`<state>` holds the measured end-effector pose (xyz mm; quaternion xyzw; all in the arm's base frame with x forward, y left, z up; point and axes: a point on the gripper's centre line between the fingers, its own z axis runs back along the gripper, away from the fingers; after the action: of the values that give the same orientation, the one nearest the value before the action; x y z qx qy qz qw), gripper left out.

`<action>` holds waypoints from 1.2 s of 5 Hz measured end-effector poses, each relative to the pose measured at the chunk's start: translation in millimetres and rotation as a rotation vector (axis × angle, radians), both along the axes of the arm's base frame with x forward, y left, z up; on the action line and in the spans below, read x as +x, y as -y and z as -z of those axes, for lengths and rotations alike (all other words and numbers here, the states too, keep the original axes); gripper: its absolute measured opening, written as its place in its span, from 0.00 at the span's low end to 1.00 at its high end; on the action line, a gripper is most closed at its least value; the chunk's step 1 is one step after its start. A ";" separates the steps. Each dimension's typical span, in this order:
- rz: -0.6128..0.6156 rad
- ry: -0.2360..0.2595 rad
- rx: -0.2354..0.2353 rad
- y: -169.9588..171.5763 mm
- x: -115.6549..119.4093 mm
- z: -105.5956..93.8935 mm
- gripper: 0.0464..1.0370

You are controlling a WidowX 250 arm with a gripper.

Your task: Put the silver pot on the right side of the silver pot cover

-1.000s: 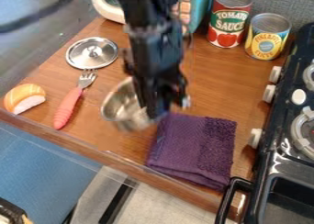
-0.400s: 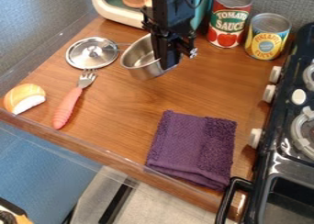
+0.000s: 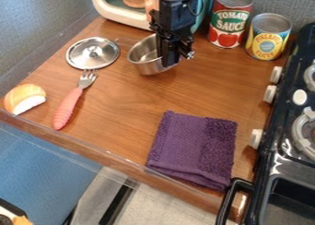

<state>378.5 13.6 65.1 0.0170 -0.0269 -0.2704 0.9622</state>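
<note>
The black gripper [image 3: 170, 58] hangs at the upper middle, shut on the right rim of the silver pot [image 3: 145, 57]. That pot is slightly tilted, its opening facing up and to the left, and its far right side is hidden behind the gripper. Just left of the pot, with a small gap between them, the round silver pot cover [image 3: 92, 53] lies flat with its knob up. Whether the pot's base touches the wood I cannot tell.
A fork with a pink handle [image 3: 67, 108] lies below the cover, a sushi toy [image 3: 25, 99] at far left. A purple cloth [image 3: 194, 149] is at lower middle. Two cans [image 3: 230, 18] stand upper right, the stove [image 3: 289, 141] at right, a toy oven [image 3: 120, 13] behind.
The gripper and the pot have moved together up the view, away from the cloth, to beside the cover. Since the later earlier frame they have shifted slightly right.
</note>
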 end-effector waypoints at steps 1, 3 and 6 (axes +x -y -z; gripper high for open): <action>0.009 -0.054 -0.011 -3.8 2.2 14.4 0.03; -0.048 -0.099 0.020 -23.5 -3.8 26.9 0.06; -0.211 0.100 0.003 -37.7 -27.0 -32.4 0.84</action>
<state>351.5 51.3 97.5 0.0345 -0.0728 -0.1663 0.9828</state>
